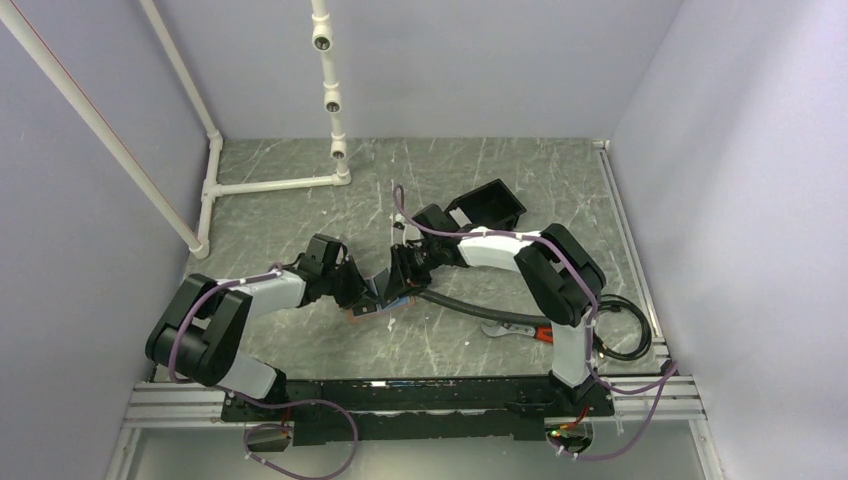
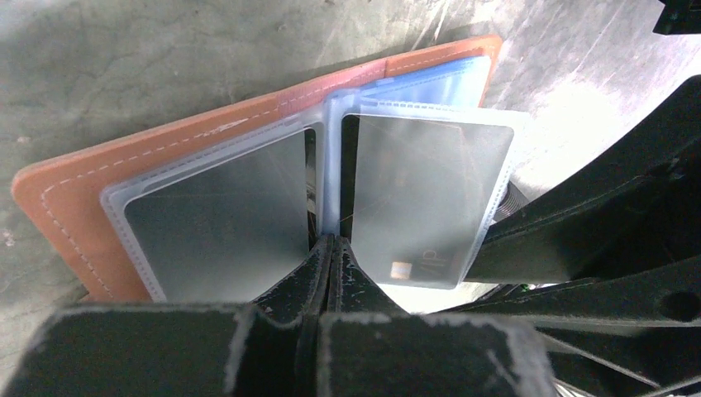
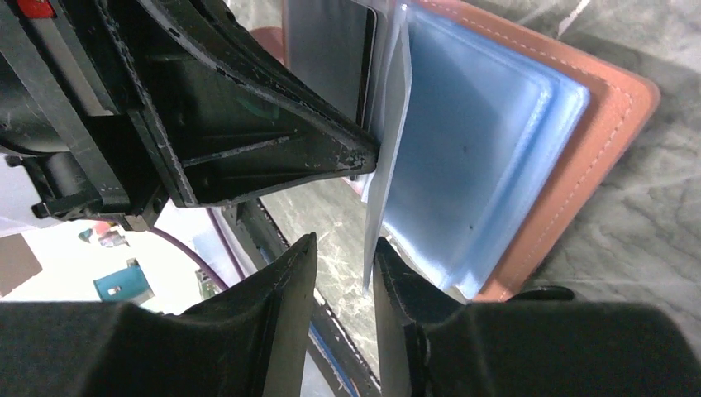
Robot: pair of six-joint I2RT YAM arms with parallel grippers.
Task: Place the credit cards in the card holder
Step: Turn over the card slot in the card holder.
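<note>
Pinching tight, the left gripper (image 2: 331, 252) has its jaws together on a clear sleeve (image 2: 331, 149) at the spine of the card holder (image 2: 62, 198), probably to steady the pages and keep the slots reachable. Facing it, the right gripper (image 3: 345, 252) sits with fingers slightly apart beside a sleeve's hanging edge (nothing held). Two dark credit cards (image 2: 219, 223) lie in sleeves either side of the spine. The tan holder lies open mid-counter (image 1: 300, 200), nearer the near edge than the far one.

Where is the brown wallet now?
In the top view, the card holder lies open in the middle, between both arms' jaws, with the black box farther back.
</note>
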